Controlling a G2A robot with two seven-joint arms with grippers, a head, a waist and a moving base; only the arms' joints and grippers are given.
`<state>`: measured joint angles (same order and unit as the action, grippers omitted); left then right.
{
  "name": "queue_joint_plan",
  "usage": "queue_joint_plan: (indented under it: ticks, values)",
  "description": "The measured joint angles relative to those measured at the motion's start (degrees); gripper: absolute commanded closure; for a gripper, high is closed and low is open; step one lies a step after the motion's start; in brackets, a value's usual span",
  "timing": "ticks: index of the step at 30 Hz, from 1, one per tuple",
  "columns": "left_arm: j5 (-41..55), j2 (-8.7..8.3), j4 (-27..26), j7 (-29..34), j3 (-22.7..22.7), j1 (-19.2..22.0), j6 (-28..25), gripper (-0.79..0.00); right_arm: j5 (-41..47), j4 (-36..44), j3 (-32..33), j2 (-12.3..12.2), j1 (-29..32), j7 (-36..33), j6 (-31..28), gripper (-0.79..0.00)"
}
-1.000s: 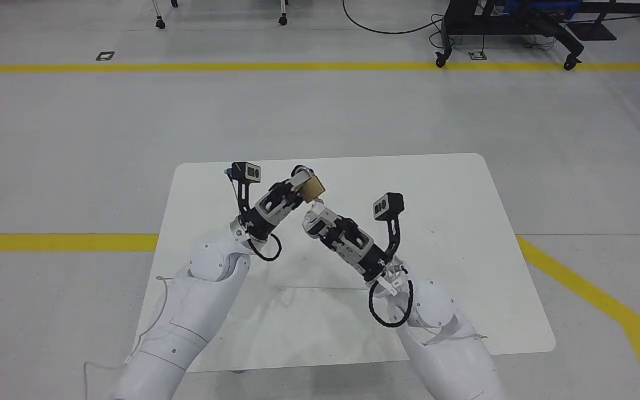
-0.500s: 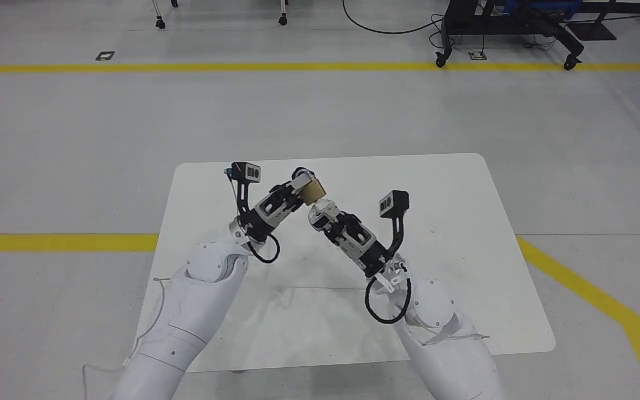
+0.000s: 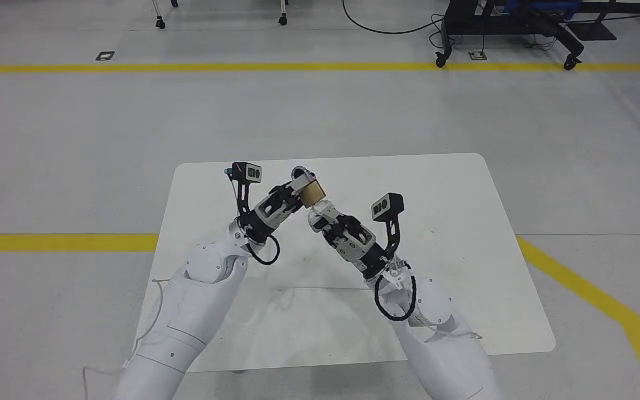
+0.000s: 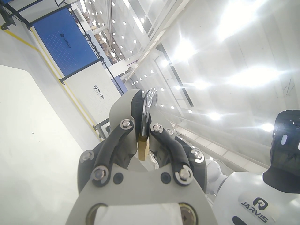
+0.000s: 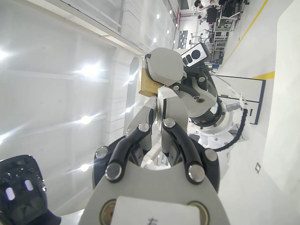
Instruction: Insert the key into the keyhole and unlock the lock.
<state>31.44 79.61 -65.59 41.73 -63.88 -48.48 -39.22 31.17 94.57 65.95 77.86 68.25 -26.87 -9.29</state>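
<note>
A brass padlock with a silver shackle is held in the air above the white table. My left gripper is shut on it; in the left wrist view the brass body sits between the fingers. My right gripper is just below the lock, shut on a thin silver key. In the right wrist view the key's tip reaches the underside of the padlock. The keyhole itself is hidden.
The tabletop under both arms is bare. Yellow floor lines run behind and beside the table. A wheeled dark cart stands far back on the right.
My right gripper has edged a little at the same height, and its wrist has turned slightly. The left arm has held the lock still.
</note>
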Motion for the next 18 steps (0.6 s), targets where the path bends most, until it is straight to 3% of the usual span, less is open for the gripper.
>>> queue_joint_plan:
  ticks: [6, 11, 13, 14, 18]
  values:
    - [1.2, -0.13, 0.0, 1.1, -1.1, -0.1, -0.7, 0.0, 7.5, -0.9, 0.8, 0.2, 0.1, -3.2, 0.8, 0.0]
    - [1.6, -0.27, -0.1, 1.5, -1.9, -0.3, -0.8, 0.0, 8.2, -1.3, 1.2, 0.1, 0.0, -4.8, 1.6, 0.0]
    - [1.6, -0.32, -0.1, 1.6, -2.2, -0.3, -0.9, 0.0, 7.2, -1.1, 1.2, 0.0, 0.0, -5.4, 2.0, -0.437]
    - [1.6, -0.35, -0.1, 1.6, -2.4, -0.3, -0.9, 0.0, 6.5, -1.0, 1.3, -0.1, 0.1, -5.7, 2.1, -0.785]
    - [-0.1, -0.62, 0.3, 1.5, -3.4, -0.1, -0.8, 0.0, 2.7, 0.3, 2.2, -0.4, 0.7, -5.5, 0.9, -0.785]
